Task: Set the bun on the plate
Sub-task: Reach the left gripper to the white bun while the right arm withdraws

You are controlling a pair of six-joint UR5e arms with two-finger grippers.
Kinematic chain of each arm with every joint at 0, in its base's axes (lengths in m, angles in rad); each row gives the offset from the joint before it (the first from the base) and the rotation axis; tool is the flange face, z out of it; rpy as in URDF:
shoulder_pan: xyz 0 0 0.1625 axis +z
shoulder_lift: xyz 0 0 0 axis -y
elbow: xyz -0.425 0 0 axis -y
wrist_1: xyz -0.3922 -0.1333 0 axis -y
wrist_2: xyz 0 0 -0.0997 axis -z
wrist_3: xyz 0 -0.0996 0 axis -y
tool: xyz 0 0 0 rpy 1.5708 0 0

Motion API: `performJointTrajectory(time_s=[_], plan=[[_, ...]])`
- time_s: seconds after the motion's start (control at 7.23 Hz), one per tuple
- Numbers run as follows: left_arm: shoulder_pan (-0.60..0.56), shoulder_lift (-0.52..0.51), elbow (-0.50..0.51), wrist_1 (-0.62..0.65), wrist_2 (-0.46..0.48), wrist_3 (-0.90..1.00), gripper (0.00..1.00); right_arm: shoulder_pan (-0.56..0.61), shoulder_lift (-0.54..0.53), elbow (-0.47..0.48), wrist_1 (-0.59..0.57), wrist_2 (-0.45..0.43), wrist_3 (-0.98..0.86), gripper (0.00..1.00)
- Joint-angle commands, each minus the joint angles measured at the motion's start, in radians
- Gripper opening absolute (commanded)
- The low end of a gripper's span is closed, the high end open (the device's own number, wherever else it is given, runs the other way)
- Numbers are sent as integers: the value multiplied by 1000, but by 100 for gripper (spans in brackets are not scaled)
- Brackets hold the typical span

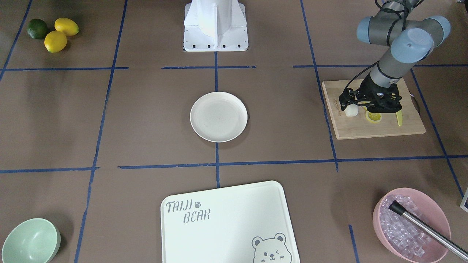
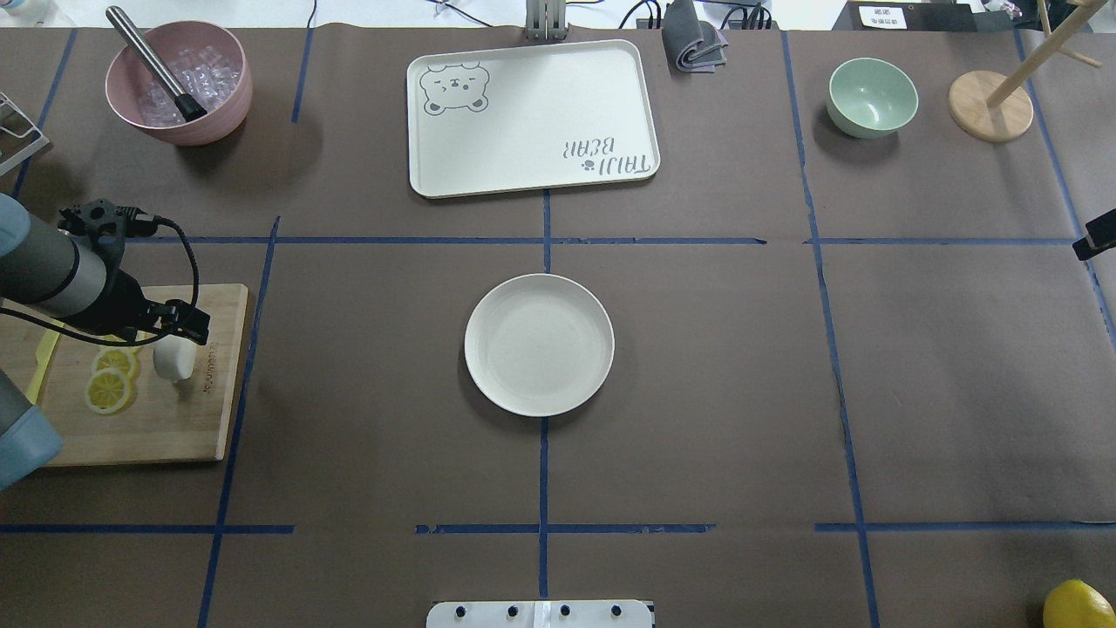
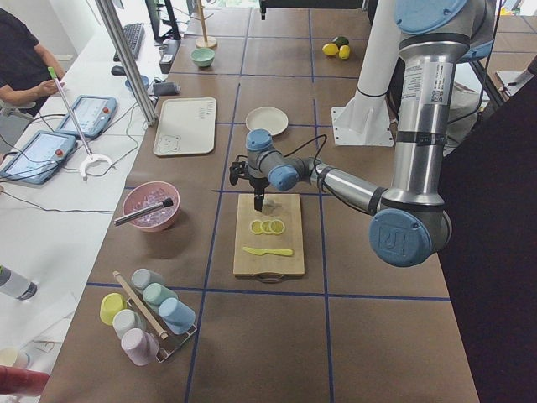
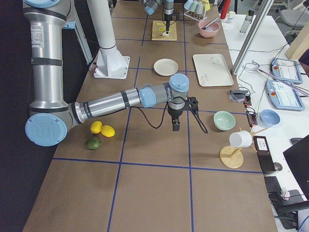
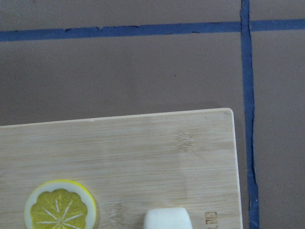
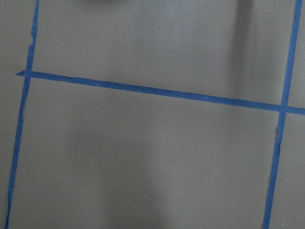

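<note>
The bun (image 1: 351,111) (image 2: 173,360) is a small white block standing on the wooden cutting board (image 1: 373,130) at my left, near the board's corner. Only its top edge (image 5: 167,219) shows at the bottom of the left wrist view. My left gripper (image 1: 354,106) (image 2: 180,337) hangs low directly over it, pointing down and open, fingers either side of the bun. The round cream plate (image 1: 218,117) (image 2: 539,344) lies bare at the table's centre. My right gripper (image 4: 175,124) hovers above bare table on the far side; it is open.
Lemon slices (image 1: 373,117) (image 2: 109,391) and a yellow knife (image 1: 399,117) share the board. A bear-print tray (image 2: 532,118), a pink bowl (image 2: 174,135) of ice with a metal rod, a mint bowl (image 2: 872,96), a wooden stand (image 2: 990,105) and whole lemons (image 1: 60,33) ring the table.
</note>
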Motion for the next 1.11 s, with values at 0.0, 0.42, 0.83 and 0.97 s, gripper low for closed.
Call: performJointTrajectory(time_s=[0.0, 0.42, 0.83, 0.97], plan=[[32, 0, 15, 0, -2, -13, 100, 1, -9, -1, -1, 2, -2, 100], [32, 0, 31, -2, -2, -11, 84, 1, -9, 1, -1, 6, -1, 100], [32, 0, 29, -2, -5, -11, 33, 0, -7, 2, 2, 9, 11, 100], [32, -1, 19, 0, -14, -13, 28, 0, -6, 2, 4, 9, 13, 100]])
